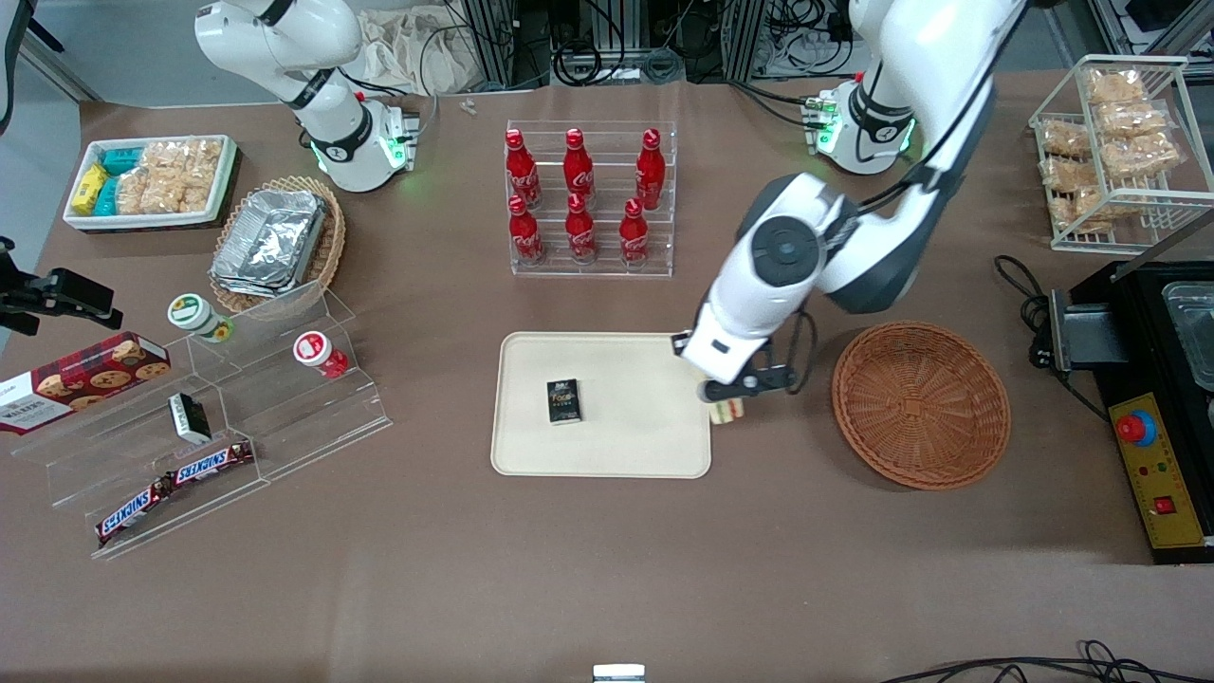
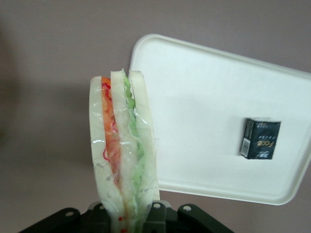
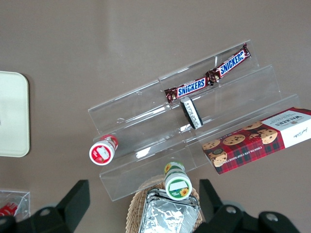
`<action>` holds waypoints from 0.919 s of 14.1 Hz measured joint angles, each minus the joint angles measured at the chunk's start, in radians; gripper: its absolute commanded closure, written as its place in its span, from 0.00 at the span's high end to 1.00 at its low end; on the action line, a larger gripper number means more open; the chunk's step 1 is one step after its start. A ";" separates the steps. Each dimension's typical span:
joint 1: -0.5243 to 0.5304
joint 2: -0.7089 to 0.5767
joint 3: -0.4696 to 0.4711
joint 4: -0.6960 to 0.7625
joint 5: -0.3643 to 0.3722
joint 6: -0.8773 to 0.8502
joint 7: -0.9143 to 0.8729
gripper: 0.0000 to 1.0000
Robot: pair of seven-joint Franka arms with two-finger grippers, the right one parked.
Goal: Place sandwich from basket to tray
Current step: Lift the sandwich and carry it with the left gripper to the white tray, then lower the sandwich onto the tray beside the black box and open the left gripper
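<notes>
My left gripper point(image 1: 728, 406) is shut on the sandwich point(image 1: 727, 412), a clear-wrapped wedge of pale bread with orange-red and green filling, and holds it above the table at the edge of the cream tray point(image 1: 626, 446) that faces the basket. The wrist view shows the sandwich point(image 2: 121, 150) pinched between the fingers point(image 2: 167, 218), with the tray point(image 2: 204, 121) just past it. A small black box point(image 1: 563, 400) lies on the tray; it also shows in the wrist view point(image 2: 261, 139). The orange-brown wicker basket point(image 1: 920, 403) sits beside the tray toward the working arm's end and holds nothing.
A clear rack of red cola bottles point(image 1: 590, 199) stands farther from the camera than the tray. A clear stepped stand point(image 1: 218, 417) with snack bars and small cups lies toward the parked arm's end. A black machine point(image 1: 1157, 379) sits beside the basket at the table's end.
</notes>
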State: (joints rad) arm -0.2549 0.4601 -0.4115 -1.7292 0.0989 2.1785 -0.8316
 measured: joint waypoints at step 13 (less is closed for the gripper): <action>-0.033 0.189 0.003 -0.001 0.191 0.197 0.008 0.99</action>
State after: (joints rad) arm -0.2876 0.6494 -0.4086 -1.7300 0.2900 2.3751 -0.8234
